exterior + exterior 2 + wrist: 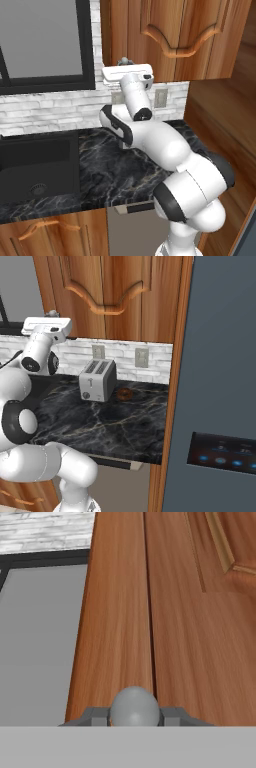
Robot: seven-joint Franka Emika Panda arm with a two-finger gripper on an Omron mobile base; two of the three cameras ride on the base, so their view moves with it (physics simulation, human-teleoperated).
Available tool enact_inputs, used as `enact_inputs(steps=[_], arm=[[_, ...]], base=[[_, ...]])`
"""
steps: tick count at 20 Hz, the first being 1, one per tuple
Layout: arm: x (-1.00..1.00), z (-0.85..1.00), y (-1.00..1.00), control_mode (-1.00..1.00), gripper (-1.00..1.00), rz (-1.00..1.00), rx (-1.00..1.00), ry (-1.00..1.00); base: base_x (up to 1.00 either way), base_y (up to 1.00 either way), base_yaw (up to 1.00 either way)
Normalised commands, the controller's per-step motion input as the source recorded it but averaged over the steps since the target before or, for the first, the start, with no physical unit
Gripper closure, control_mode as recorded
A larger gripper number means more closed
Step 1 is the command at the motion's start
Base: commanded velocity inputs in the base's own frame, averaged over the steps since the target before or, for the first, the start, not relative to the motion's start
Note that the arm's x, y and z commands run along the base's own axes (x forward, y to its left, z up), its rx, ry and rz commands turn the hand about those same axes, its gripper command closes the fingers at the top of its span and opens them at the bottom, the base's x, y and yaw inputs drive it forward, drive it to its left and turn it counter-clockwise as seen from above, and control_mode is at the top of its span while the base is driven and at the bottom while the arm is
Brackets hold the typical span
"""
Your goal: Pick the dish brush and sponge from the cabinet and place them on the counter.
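In the hand view the claw (135,716) is pinching the round grey knob (134,707), one dark fingertip (93,716) pressed to each side of it. The knob sits at the near edge of the cabinet (165,612) door, right beside the seam where the door meets the frame strip. The door is closed, its wood grain and its long axis running away from the camera along that seam, with the arched panel moulding off to one side.

Below, the bench (100,170) lies open between the black sink (35,170) and the wall at its right end. From the right base view a toaster (98,380) and a small brown donut (124,393) stand on it near the brick backsplash (120,358).
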Motion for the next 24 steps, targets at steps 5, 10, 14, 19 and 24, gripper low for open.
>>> enact_inputs(steps=[5, 10, 14, 19, 24], arm=[[0.05, 0.23, -0.03, -1.00, 1.00, 0.00, 0.04, 0.04], [0.00, 0.25, -0.15, -1.00, 1.00, 0.02, 0.02, 0.09], [0.00, 0.27, -0.17, -1.00, 1.00, 0.05, 0.00, 0.13], [0.03, 0.18, -0.16, -1.00, 1.00, 0.11, 0.00, 0.25], [0.12, 0.13, -0.17, -1.00, 1.00, 0.15, 0.01, 0.32]], base=[[0.00, 0.00, 0.00], [0.00, 0.00, 0.00], [0.00, 0.00, 0.00], [0.00, 0.00, 0.00], [0.00, 0.00, 0.00]])
